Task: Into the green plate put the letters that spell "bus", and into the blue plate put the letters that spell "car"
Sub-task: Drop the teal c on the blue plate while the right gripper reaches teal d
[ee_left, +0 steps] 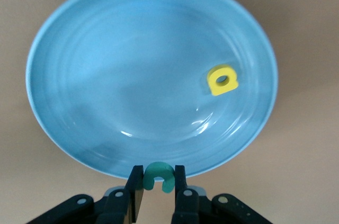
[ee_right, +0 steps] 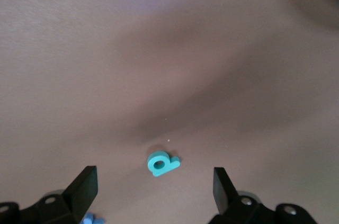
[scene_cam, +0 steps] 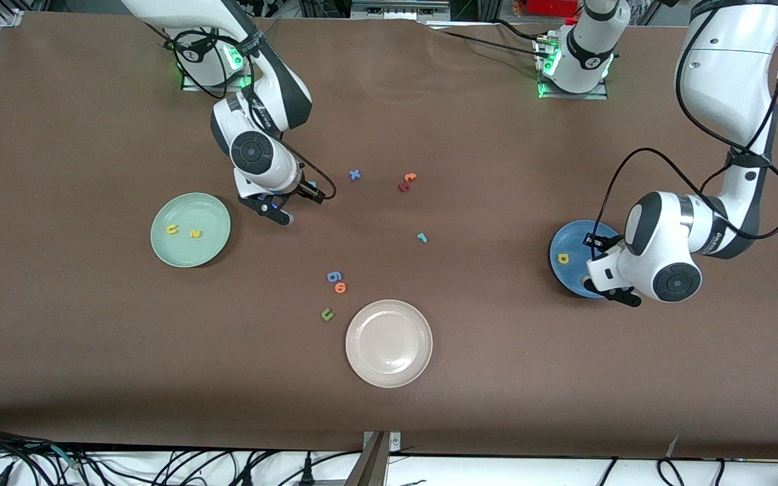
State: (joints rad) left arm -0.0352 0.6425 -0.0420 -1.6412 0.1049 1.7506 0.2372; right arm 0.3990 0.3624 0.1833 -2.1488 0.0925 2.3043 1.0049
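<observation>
The green plate (scene_cam: 190, 229), toward the right arm's end of the table, is occupied by the yellow u (scene_cam: 172, 229) and yellow s (scene_cam: 194, 234). The blue plate (ee_left: 106, 75), toward the left arm's end, is occupied by the yellow a (ee_left: 222, 80). Over its rim, the teal c (ee_left: 159, 176) is pinched by the left gripper (ee_left: 159, 195). The right gripper (ee_right: 155, 184) is held spread wide over the teal b (ee_right: 162, 163) on the table. The teal r (scene_cam: 421, 237) is seen between the plates.

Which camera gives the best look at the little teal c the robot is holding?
The left wrist view: the teal c sits pinched in the left gripper, just over the rim of the blue plate. In the front view the arm's own body hides the letter, and the right wrist view points elsewhere, at bare table and a teal b.
</observation>
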